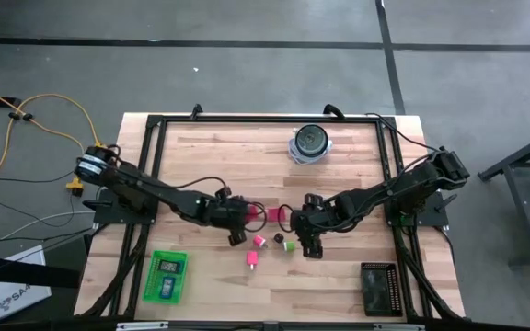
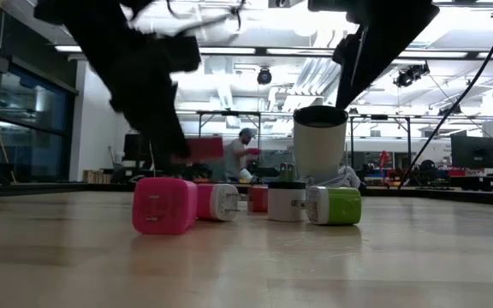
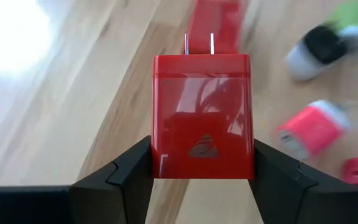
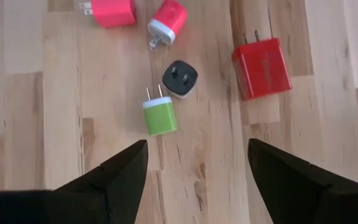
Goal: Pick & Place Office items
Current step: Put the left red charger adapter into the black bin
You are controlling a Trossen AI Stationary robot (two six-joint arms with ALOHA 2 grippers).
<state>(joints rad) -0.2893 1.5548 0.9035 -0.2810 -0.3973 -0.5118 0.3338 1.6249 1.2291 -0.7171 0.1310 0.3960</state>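
Observation:
My left gripper is shut on a red plug block and stands left of the pile at the table's middle. My right gripper is open and hovers above the pile from the right, touching nothing. Lying on the wood below it are a green plug, a black plug, a second red block and two pink plugs. The low view shows the pink, white-pink and green plugs resting on the table. My left gripper pinches the red plug block between its two fingers, on the block's two opposite side faces at the end away from the prongs. The prongs point forward, away from the gripper. In the low view the block is lifted clear of the table.
A green tray holding small teal and blue pieces sits near the table's near-left corner. A black tray lies at the near right. A round blue-white object with a dark top stands toward the far edge. A person shows far off in the room.

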